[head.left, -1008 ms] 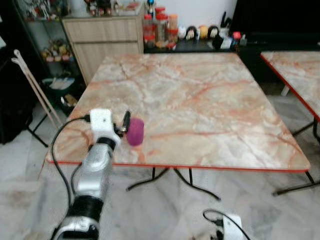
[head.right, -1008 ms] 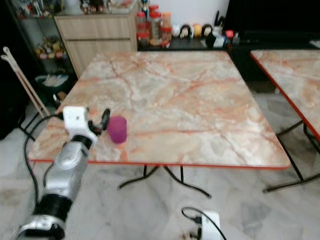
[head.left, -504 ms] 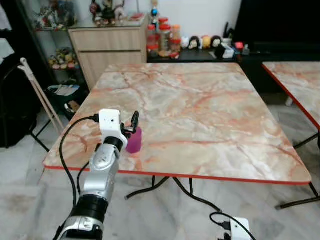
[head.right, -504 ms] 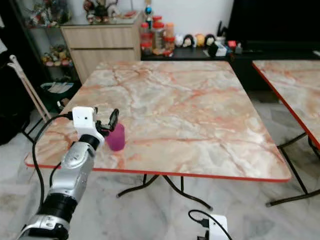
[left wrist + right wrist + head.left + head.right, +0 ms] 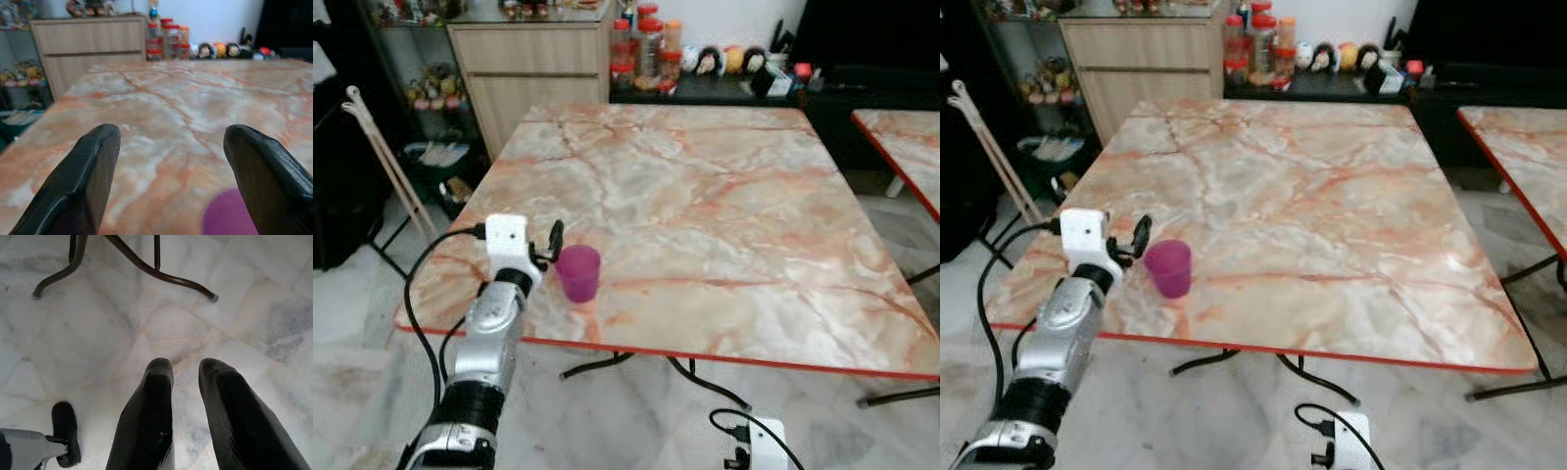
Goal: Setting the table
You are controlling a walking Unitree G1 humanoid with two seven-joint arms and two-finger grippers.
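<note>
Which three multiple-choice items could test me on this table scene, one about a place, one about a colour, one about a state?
1. Where does the cup stand on the marble table?
A. near the front left edge
B. at the far right corner
C. in the middle

2. What colour is the cup?
A. green
B. purple
C. white

3. How is the left claw?
A. shut on the cup
B. open, cup free
C. shut, empty

Answers: 1 A, it sits beside the near red rim; 2 B, its wall is purple; 3 B, the fingers stand wide apart.
</note>
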